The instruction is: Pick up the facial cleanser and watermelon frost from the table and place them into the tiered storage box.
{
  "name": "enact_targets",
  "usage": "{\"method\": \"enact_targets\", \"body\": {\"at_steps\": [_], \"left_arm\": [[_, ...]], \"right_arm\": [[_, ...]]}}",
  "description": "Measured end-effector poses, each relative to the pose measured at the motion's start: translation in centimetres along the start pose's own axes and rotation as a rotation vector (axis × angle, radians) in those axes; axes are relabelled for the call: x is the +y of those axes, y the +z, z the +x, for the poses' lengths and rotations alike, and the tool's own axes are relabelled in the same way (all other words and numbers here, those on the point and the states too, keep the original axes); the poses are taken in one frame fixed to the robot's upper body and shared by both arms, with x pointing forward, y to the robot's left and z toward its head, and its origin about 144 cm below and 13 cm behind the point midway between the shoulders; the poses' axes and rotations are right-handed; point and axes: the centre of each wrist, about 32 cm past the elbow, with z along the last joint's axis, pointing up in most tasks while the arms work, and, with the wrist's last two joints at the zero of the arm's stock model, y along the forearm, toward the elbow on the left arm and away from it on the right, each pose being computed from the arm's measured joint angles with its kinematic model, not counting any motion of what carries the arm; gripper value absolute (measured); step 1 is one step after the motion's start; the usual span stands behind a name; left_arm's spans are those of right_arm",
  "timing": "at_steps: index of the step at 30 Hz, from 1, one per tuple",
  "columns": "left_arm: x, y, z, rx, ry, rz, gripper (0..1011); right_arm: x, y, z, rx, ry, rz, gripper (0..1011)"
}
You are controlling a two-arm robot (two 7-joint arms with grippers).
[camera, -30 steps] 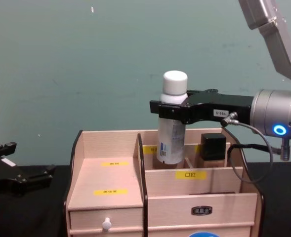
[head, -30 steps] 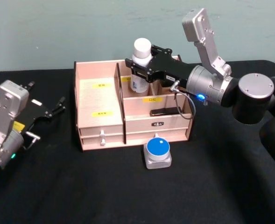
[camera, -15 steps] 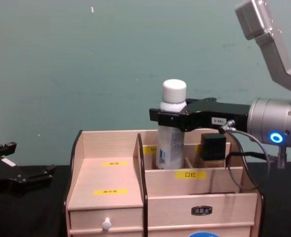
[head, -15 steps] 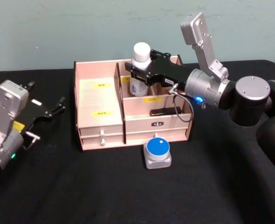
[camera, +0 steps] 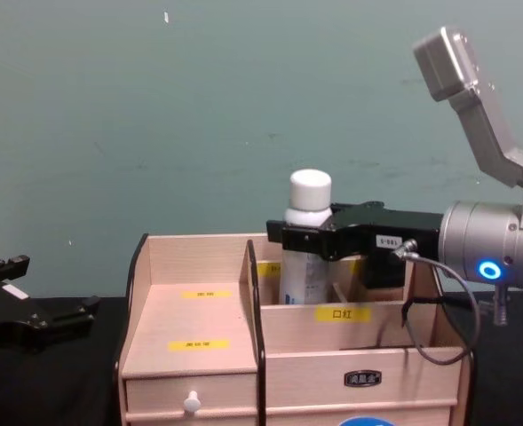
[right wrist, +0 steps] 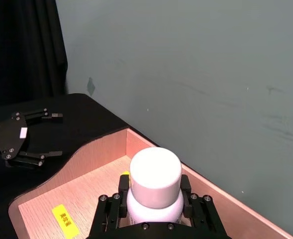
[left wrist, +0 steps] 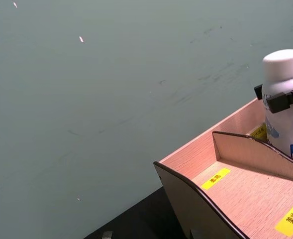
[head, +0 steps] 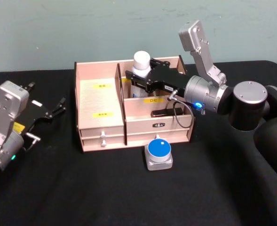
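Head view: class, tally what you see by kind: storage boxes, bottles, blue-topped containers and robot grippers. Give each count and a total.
Tiered storage box: 1
White-capped bottle: 1
Blue-topped container: 1
Grippers: 2 (left gripper, right gripper)
Total: 5

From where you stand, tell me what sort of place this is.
Probably a robot test bench, not a home: a table draped in black cloth, a bare green wall, one wooden organiser. The right gripper holds a white-capped bottle in the organiser's back compartment; the left gripper rests open at the table's left.
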Motion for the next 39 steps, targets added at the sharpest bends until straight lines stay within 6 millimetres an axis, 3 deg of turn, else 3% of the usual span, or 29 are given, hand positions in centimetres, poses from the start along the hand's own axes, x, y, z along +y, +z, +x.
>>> {"method": "enact_targets", "body": {"at_steps": [23,27,39], "left_arm": [[0.0,0.0,0.0,0.0,0.0,0.0,1010],[0.0,0.0,0.0,0.0,0.0,0.0,1010],[0.0,0.0,0.0,0.0,0.0,0.0,1010]], "right_arm": [[0.23,-0.54,0.03,0.009,-0.002,-0.022,592],[0.22,-0.52,0.04,0.009,-0.002,-0.021,664],[-0.14,-0.15,-0.06,0.002,-0.003,-0.02,1002]]}}
